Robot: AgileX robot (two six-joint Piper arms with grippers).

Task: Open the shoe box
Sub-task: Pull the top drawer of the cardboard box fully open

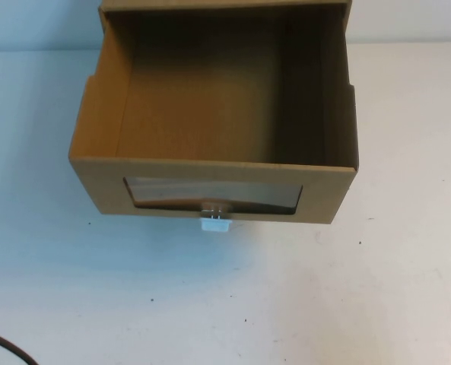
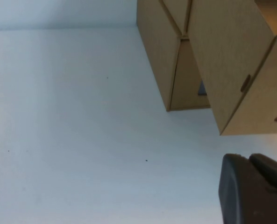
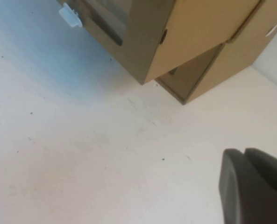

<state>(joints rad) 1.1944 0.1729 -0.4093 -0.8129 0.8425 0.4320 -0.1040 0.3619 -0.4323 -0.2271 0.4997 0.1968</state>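
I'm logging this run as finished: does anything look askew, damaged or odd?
Nothing stands out. The shoe box drawer is pulled out, empty and undamaged, white handle intact. The left gripper and right gripper hover low over the table at the box's left and right, jaws shut.

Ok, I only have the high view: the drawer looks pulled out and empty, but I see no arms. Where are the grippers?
Observer: The left gripper is shut, above bare table beside the drawer's left side, not touching it.
Operator: And the right one?
Observer: The right gripper is shut too, above the table off the drawer's right front corner, well clear of the white handle.
Operator: Is the drawer right out?
Observer: No, its back end sits inside the outer sleeve.
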